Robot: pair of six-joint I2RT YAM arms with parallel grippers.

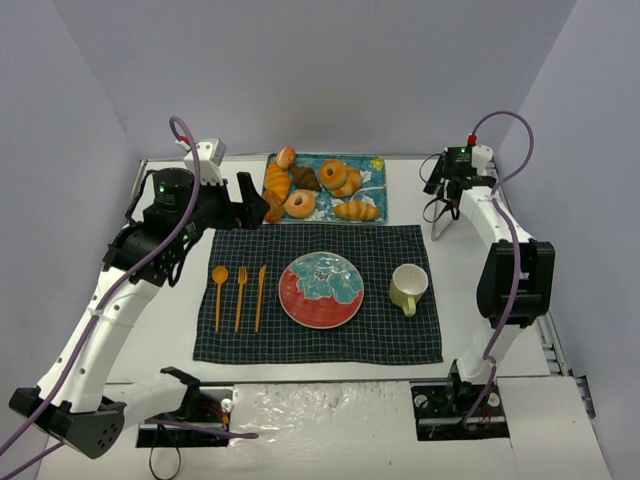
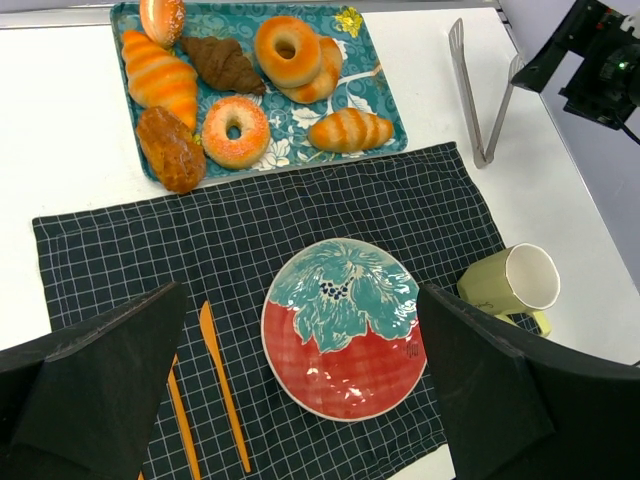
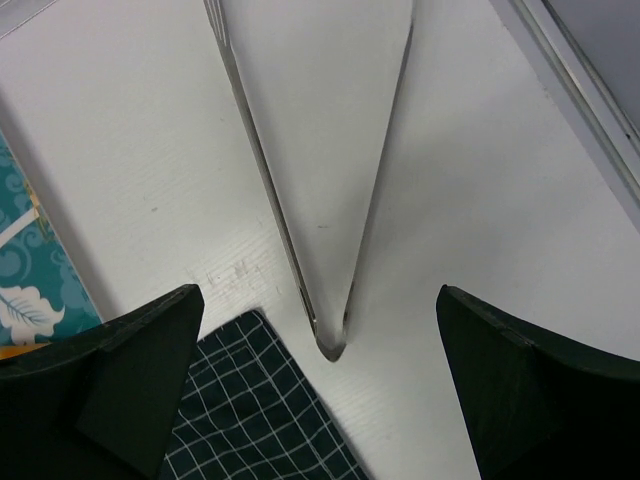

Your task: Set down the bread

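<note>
Left wrist view looks down on a patterned teal tray [image 2: 372, 95] at the far side of the white desk [image 2: 60, 170]. On the tray lies the bread [image 2: 170, 150], a bumpy dark-golden oblong roll. It sits at the tray's near left corner, partly over the rim, just beside a sugared donut [image 2: 235, 130] and below a striped croissant [image 2: 158, 76]. Nothing grips it. The left tool [image 2: 300, 300] hangs over the checked placemat [image 2: 200, 240], its two black fingers [image 2: 100, 390] spread wide apart with nothing between them. Under it sit a red and teal plate [image 2: 340, 330], an orange knife [image 2: 222, 385] to the plate's left and a pale green mug [image 2: 510, 285] standing upright to the right.

Metal tongs [image 2: 462, 80] lie flat on the bare desk right of the tray, their joined end just beside the placemat's far corner. From the right wrist, the right tool [image 3: 320, 300] is above that joined end, fingers [image 3: 140, 370] fully apart and empty; whether it touches the tongs cannot be told
</note>
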